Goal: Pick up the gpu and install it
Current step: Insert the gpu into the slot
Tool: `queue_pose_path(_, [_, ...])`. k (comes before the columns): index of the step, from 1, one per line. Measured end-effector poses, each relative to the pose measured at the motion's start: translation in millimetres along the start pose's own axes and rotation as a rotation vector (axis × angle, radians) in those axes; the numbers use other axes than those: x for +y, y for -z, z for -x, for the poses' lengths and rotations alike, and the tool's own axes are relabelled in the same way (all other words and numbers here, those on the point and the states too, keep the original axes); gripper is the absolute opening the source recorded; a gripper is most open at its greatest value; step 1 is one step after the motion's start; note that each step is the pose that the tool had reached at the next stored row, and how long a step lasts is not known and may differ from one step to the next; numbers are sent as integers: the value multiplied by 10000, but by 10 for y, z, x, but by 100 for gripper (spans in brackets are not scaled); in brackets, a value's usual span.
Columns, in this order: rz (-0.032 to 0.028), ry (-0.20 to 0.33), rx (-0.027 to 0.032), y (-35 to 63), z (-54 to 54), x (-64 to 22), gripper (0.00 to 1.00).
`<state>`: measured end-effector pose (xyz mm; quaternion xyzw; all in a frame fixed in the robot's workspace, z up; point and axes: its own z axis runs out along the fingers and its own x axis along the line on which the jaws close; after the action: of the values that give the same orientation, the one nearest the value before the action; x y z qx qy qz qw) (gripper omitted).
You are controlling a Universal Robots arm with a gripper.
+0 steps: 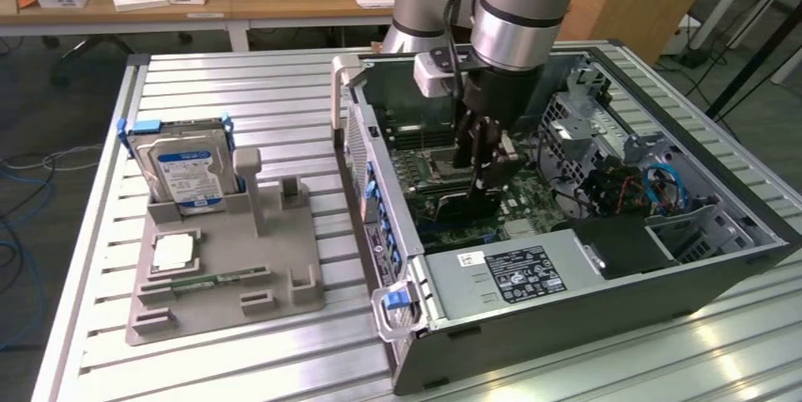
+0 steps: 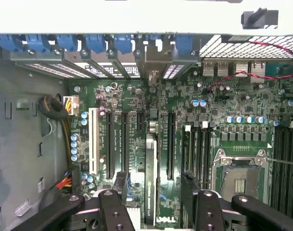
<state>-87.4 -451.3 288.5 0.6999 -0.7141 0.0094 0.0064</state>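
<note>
The gpu (image 2: 151, 154) stands on edge on the green motherboard (image 2: 233, 103), in line with the long black expansion slots. Its metal bracket end meets the case's rear slot wall with the blue clips (image 2: 108, 43). My gripper (image 2: 155, 182) is open. One black finger (image 2: 121, 182) is on each side of the card, with a gap between each finger and the card. In the exterior view the gripper (image 1: 486, 193) reaches straight down into the open computer case (image 1: 701, 261), low over the motherboard.
A grey power supply (image 1: 514, 272) fills the case's near end, with drive cages and cables at the exterior view's right. On the table at the exterior view's left, a grey holder (image 1: 288, 270) carries a hard drive (image 1: 188, 165), a processor (image 1: 173, 252) and a memory stick (image 1: 207, 282).
</note>
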Motion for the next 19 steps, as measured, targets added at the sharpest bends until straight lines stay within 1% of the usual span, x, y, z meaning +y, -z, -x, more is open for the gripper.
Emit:
queue_pose_path(5, [1,0,1,1,0,0,56])
queue_pose_path(7, [1,0,2,1,0,0,43])
queue_pose_path(8, [0,0,2,1,0,0,43])
queue_pose_path(11, [1,0,1,1,0,0,25])
queue_pose_path(12, [1,1,1,1,0,0,25])
queue_pose_path(14, [1,0,1,1,0,0,14])
queue_pose_path(15, [1,0,2,1,0,0,14])
queue_pose_path(16, [0,0,1,1,0,0,11])
queue_pose_path(19, [1,1,1,1,0,0,11])
